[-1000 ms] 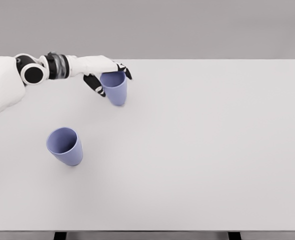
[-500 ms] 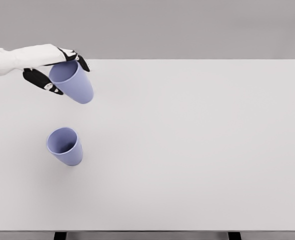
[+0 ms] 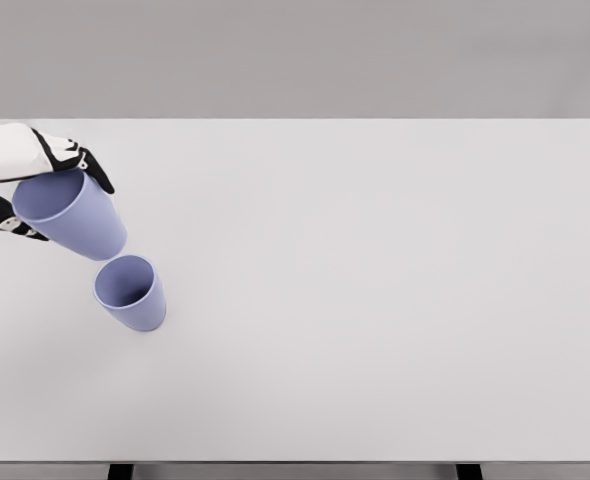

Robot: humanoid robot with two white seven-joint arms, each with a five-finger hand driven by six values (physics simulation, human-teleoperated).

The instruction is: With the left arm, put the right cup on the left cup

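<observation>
My left hand (image 3: 37,186) comes in at the far left edge, shut on a blue-violet cup (image 3: 75,215). That cup hangs in the air, tilted with its mouth toward the upper left and its base pointing down to the right. Its base is just above and left of a second blue-violet cup (image 3: 132,292), which stands upright on the white table (image 3: 375,280), mouth open. I cannot tell whether the two cups touch. Most of my left arm is cut off by the frame edge.
The white table spans the whole view, its front edge near the bottom with two dark legs (image 3: 120,471) showing below. A grey wall lies behind the far edge.
My left hand has carried the held cup left and down, from the table's far part to just above the standing cup. The standing cup has not moved.
</observation>
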